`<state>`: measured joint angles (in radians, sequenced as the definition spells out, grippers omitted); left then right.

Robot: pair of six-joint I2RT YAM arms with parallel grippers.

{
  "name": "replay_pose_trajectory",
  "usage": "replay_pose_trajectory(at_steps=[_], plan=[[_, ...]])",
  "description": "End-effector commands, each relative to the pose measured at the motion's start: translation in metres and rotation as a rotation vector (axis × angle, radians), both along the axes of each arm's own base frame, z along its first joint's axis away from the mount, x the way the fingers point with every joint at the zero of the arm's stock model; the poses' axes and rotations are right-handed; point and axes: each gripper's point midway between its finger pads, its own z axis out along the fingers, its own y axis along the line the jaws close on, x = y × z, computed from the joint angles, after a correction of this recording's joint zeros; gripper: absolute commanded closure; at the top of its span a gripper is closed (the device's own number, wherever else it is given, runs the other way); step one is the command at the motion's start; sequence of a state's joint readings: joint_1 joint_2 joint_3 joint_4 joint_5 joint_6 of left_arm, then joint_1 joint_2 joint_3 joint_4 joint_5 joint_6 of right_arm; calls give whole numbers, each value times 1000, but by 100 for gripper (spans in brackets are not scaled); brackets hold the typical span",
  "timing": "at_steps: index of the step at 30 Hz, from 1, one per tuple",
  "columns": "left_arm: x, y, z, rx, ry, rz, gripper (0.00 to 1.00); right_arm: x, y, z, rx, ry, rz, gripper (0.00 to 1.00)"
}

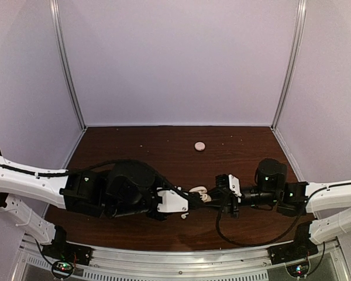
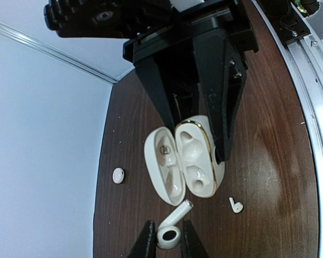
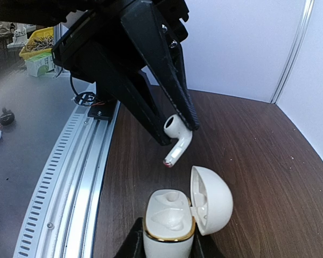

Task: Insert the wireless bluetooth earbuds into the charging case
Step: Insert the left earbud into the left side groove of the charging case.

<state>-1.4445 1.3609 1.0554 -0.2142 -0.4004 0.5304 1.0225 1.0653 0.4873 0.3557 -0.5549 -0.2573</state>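
The charging case point(image 3: 169, 228) is a small white case with a gold rim, and my right gripper point(image 3: 169, 244) is shut on its lower body. Its lid point(image 3: 211, 200) hangs open to the side and both wells look empty. My left gripper point(image 2: 168, 240) is shut on the head of one white earbud point(image 2: 169, 235). Its stem points at the case point(image 2: 185, 161) and ends just short of the rim. In the right wrist view this earbud point(image 3: 177, 135) hangs a little above the case. A second earbud point(image 2: 236, 205) lies loose on the table beside the case.
A flat pale pink disc point(image 1: 199, 146) lies toward the back of the dark wooden table point(image 1: 245, 152). A slotted aluminium rail point(image 3: 70, 177) runs along the near edge. White enclosure walls stand at the left, back and right.
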Motion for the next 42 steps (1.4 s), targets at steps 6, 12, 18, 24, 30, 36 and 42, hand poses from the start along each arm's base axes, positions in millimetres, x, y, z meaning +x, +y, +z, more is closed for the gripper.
replay_pose_trajectory(at_steps=[6,12,18,24,30,36,42], plan=[[-3,-15,11,-12,-43,-11,91,-2,7,20,55,-19,17,100],[-2,-15,5,7,-54,-6,91,-3,7,23,69,-15,16,100],[1,-14,0,26,-68,12,91,-3,6,22,69,-3,18,100],[5,-16,-4,44,-84,30,91,-1,8,18,54,25,8,100],[4,-19,-10,67,-93,25,92,2,9,18,54,57,-14,100],[3,-20,-21,117,-116,24,92,4,11,19,66,87,-25,100],[0,-22,-34,176,-148,17,92,7,12,19,71,119,-43,100]])
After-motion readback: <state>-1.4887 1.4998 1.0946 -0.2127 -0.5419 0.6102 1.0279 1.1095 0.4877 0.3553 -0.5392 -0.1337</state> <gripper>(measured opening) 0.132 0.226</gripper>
